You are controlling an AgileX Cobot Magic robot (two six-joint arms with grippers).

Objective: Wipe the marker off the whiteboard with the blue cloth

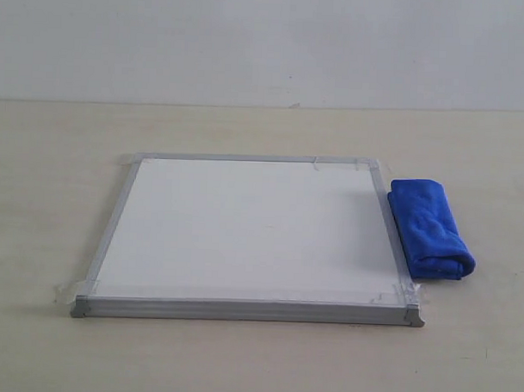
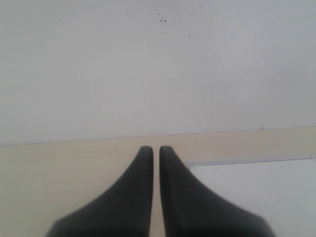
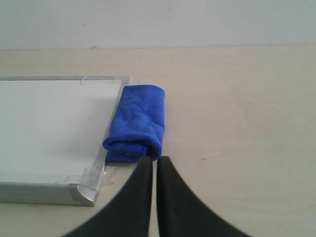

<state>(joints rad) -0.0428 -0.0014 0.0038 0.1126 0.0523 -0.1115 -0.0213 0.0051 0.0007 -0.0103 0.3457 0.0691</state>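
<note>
The whiteboard (image 1: 243, 234) lies flat on the table, framed in silver-grey with taped corners; I can make out no red marker line on its white face in any view. The blue cloth (image 1: 429, 228) lies folded against the board's right edge, on the table. In the right wrist view the blue cloth (image 3: 137, 122) rests beside the whiteboard (image 3: 49, 128), just beyond my right gripper (image 3: 154, 160), whose fingers are shut and empty. My left gripper (image 2: 156, 149) is shut and empty above the table, near a corner of the whiteboard (image 2: 256, 187). Neither gripper appears in the exterior view.
The pale wooden table (image 1: 56, 172) runs back to a plain white wall (image 1: 267, 41). Clear tape (image 1: 69, 286) holds the board's corners to the table.
</note>
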